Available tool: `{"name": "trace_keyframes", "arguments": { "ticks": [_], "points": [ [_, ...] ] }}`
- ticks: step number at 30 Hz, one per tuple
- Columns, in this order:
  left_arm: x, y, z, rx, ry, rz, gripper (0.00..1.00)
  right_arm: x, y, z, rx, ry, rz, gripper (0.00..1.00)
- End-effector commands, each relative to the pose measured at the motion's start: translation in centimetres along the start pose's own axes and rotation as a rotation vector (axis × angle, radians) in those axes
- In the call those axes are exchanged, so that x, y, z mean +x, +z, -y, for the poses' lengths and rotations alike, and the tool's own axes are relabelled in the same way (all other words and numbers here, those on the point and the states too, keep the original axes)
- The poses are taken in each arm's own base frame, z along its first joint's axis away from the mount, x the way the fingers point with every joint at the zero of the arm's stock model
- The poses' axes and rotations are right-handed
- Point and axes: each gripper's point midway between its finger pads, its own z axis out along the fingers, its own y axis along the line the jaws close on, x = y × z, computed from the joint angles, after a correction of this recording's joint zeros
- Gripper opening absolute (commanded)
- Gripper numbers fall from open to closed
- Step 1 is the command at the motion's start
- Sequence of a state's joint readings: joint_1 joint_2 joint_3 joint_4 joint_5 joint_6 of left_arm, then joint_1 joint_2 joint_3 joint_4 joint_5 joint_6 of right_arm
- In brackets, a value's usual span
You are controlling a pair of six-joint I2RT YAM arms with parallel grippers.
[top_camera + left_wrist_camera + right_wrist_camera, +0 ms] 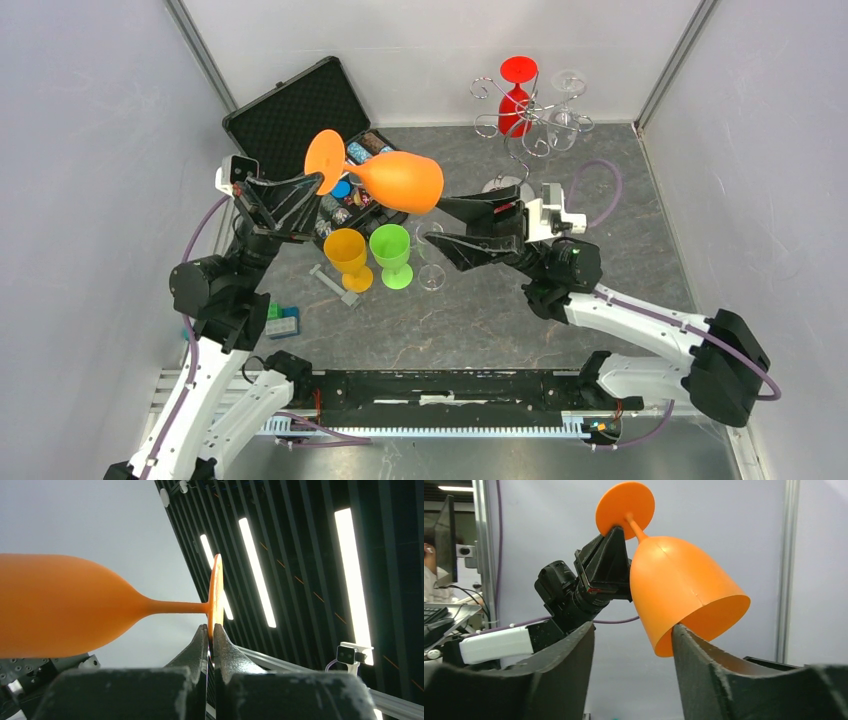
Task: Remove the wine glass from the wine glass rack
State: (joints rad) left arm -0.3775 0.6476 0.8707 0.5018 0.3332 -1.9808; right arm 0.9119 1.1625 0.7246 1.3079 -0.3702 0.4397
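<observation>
Seen from above, left of centre, the left gripper [322,181] is clamped on the round foot of an orange wine glass [400,182]. It holds the glass in the air on its side, bowl pointing right. At centre, the right gripper [436,222] has its fingers spread apart, just beside the bowl's rim. Upper right of centre stands the wine glass rack [503,185], with a red glass [516,100] and a clear glass [568,85] hanging upside down.
</observation>
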Motion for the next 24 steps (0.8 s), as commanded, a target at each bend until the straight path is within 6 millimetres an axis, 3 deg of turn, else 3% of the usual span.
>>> {"name": "trace_keyframes", "arguments": {
  "ticks": [1,11,15,21,24],
  "points": [
    [0.4,0.6,1.1,0.043,0.038,-0.022,0.02,-2.3,2.1,-2.9,-0.184,0.048,0.079,0.57],
    [0.6,0.6,1.2,0.052,0.012,-0.043,0.02,-4.9,4.2,-4.6,-0.332,0.102,0.192,0.32],
    [0.3,0.7,0.9,0.067,0.02,-0.04,0.02,-5.1,4.4,-4.6,-0.334,0.111,0.191,0.02],
    [1.1,0.6,1.4,0.077,0.181,-0.053,0.51,-5.5,3.8,-3.5,-0.215,0.067,0.14,0.0],
    [1.4,0.1,0.9,0.063,0.28,-0.058,0.81,-5.3,3.7,-2.2,-0.111,0.026,0.05,0.0]
  ]
}}
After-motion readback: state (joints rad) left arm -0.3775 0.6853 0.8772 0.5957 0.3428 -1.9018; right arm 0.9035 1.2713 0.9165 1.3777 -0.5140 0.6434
